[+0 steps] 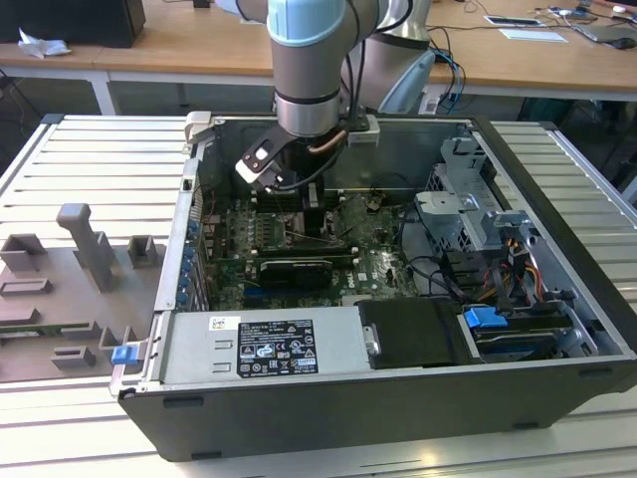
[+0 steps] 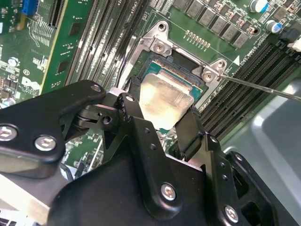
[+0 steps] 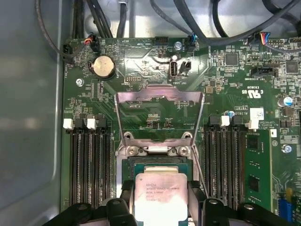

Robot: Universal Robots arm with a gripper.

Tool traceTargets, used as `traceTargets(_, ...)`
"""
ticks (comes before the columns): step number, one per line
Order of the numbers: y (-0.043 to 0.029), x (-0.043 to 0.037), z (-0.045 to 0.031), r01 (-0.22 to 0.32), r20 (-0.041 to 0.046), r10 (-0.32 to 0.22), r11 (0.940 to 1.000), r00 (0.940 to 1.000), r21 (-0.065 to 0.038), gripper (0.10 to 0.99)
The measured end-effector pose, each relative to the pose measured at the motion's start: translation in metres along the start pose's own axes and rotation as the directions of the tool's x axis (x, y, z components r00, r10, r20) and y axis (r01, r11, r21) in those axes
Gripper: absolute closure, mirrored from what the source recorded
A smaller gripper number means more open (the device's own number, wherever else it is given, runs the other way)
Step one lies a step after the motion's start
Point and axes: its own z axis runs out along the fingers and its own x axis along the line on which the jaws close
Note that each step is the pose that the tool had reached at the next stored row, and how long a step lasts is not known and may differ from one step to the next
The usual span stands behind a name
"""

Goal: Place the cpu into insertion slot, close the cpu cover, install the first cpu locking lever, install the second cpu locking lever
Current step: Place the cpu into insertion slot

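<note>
The two black fingers (image 2: 134, 112) of the gripper (image 2: 162, 110) are closed on opposite edges of the cpu (image 2: 164, 96), its pale metal face turned up between them in both wrist views. The chip hangs partly over the insertion slot (image 3: 160, 162), covering the socket's near side and leaving the far edge of the dark recess exposed; whether it touches the socket cannot be told. Beyond the slot, the cpu cover (image 3: 160, 95) stands swung up on its hinge, open. A thin metal lever (image 2: 258, 87) juts out beside the socket, free of the cover. Long memory slots (image 3: 89, 165) flank the socket on both sides of the green motherboard (image 3: 225, 80). In the exterior view, the arm (image 1: 309, 90) reaches straight down into the open computer case (image 1: 299, 423), which lies on a ribbed metal table (image 1: 60, 438).
</note>
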Motion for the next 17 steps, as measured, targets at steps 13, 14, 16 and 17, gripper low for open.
traceTargets(13,-0.0007,0.0027,0.0085,-0.002,0.0101,0.002,1.0000,0.9999,0.000,0.545)
traceTargets(14,-0.0006,0.0032,0.0091,-0.002,0.0104,0.002,1.0000,0.9999,0.000,0.545)
traceTargets(16,-0.0007,0.0032,0.0093,-0.002,0.0137,0.002,1.0000,0.9999,0.000,0.545)
traceTargets(17,-0.0008,0.0032,0.0093,-0.002,0.0144,0.002,1.0000,0.9999,0.000,0.545)
